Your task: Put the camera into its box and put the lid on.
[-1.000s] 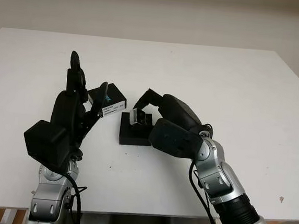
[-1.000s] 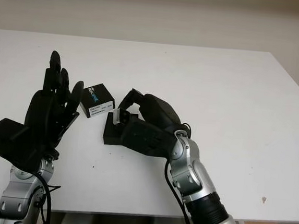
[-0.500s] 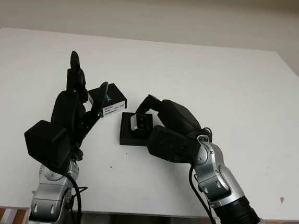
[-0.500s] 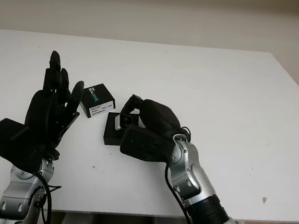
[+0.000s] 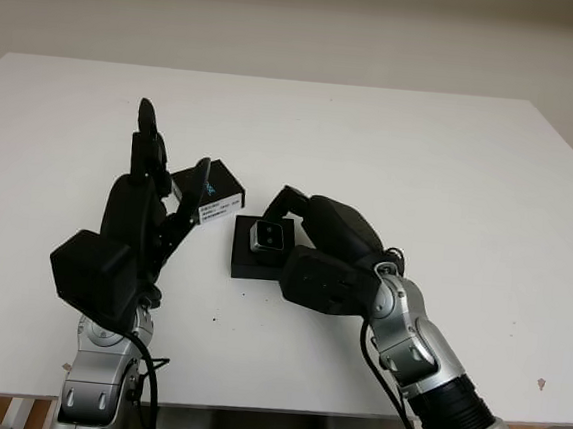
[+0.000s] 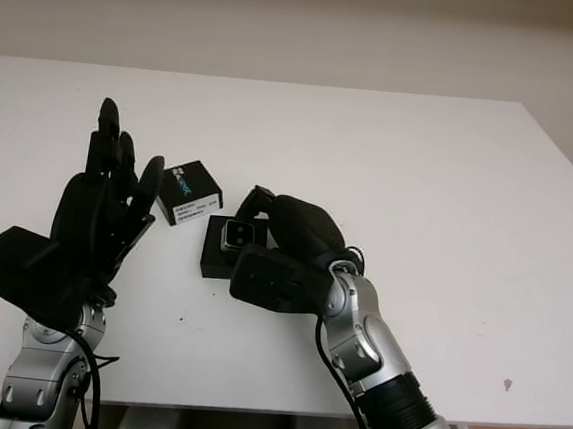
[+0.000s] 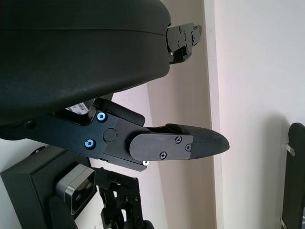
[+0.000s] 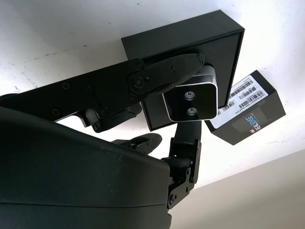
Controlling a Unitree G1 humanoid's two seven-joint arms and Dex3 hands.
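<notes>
Right hand [image 5: 309, 239] over the open black box [image 5: 253, 257] near the middle of the white table [image 5: 452, 159], its fingers [image 8: 162, 78] pinching the small silver-faced camera [image 5: 268, 235] from two sides. The camera is held above the box's mouth, lens face up; it is not yet seated. The lid [image 5: 208, 189], black with a white barcode label, lies on the table just beside the box on the far left side. Left hand [image 5: 141, 217] held upright near the lid, holding nothing, fingers extended.

Risks, as judged from this pose: the camera may enter tilted and wedge on the box wall — the fit looks close. Fingers drawn out sideways could drag the camera up again or shove the light box across the table. The left hand, so near the lid, could knock it away before grasping it.
</notes>
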